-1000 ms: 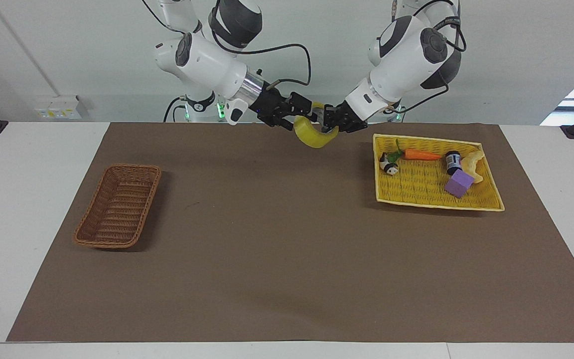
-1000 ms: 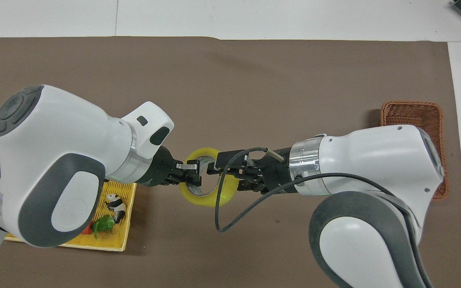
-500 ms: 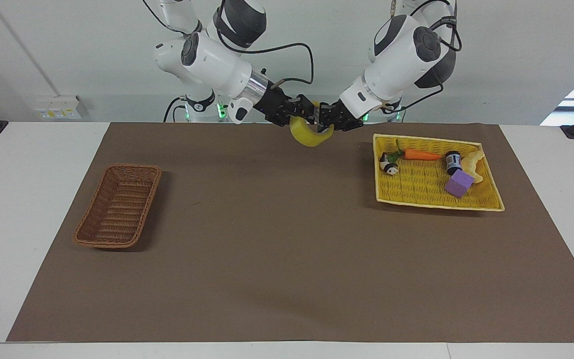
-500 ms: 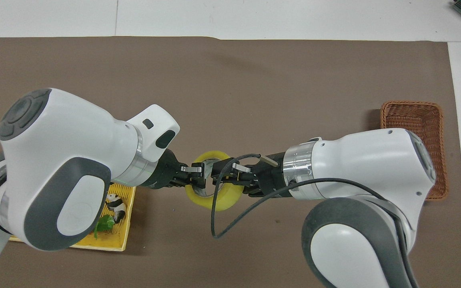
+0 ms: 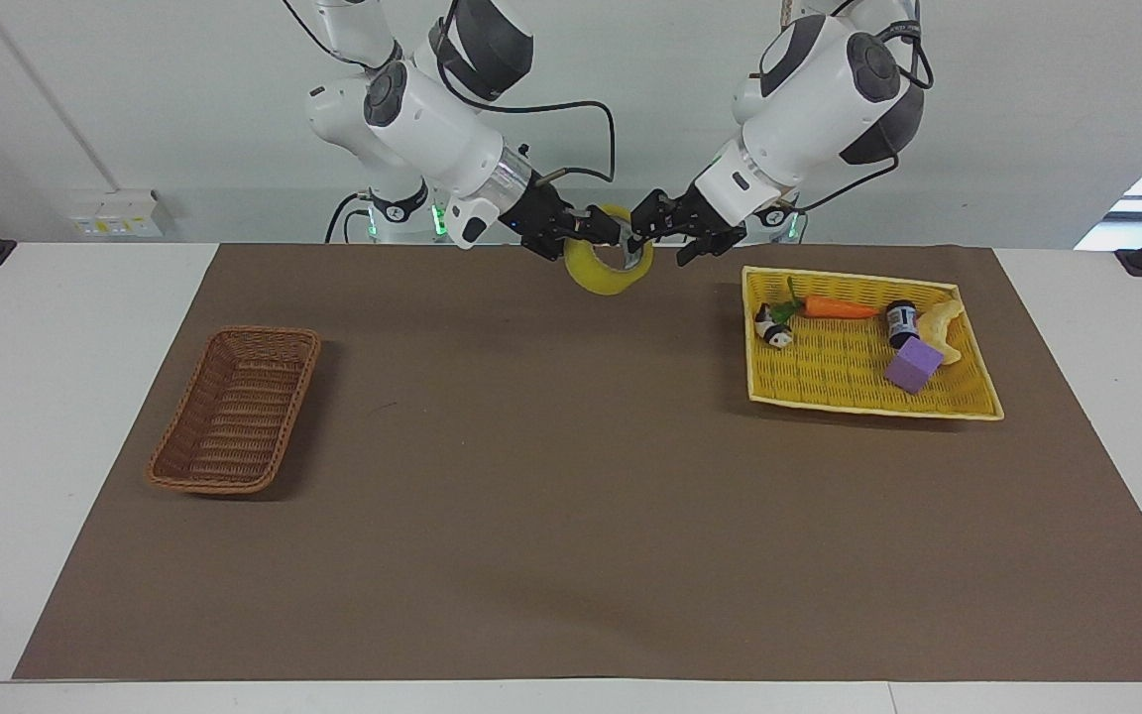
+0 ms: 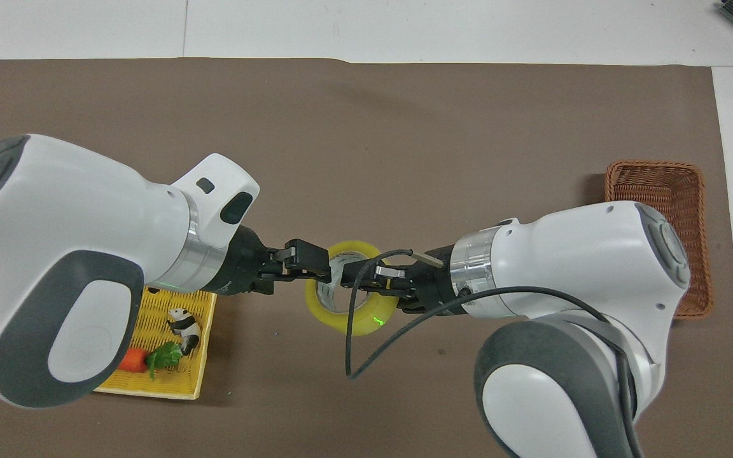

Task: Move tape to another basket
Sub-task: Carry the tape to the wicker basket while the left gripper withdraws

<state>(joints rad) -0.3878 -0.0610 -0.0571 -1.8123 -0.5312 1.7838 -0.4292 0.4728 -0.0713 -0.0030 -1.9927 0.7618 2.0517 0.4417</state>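
The yellow tape (image 5: 603,279) hangs in the air over the mat's edge nearest the robots, midway between the arms; it also shows in the overhead view (image 6: 355,323). My right gripper (image 5: 599,234) is shut on the tape's ring, also seen in the overhead view (image 6: 376,281). My left gripper (image 5: 666,234) is open right beside the tape, on the yellow tray's side, and holds nothing; it also shows in the overhead view (image 6: 319,266). The dark-brown wicker basket (image 5: 234,416) stands empty at the right arm's end of the table, partly hidden by the right arm in the overhead view (image 6: 659,184).
A flat yellow woven tray (image 5: 868,405) at the left arm's end holds a carrot (image 5: 841,308), a panda toy (image 5: 776,333), a small dark bottle (image 5: 900,322) and a purple cube (image 5: 913,364). A brown mat (image 5: 551,476) covers the table.
My left gripper has opened and let go of the tape. My right gripper has shut on the tape, taking it over from the left.
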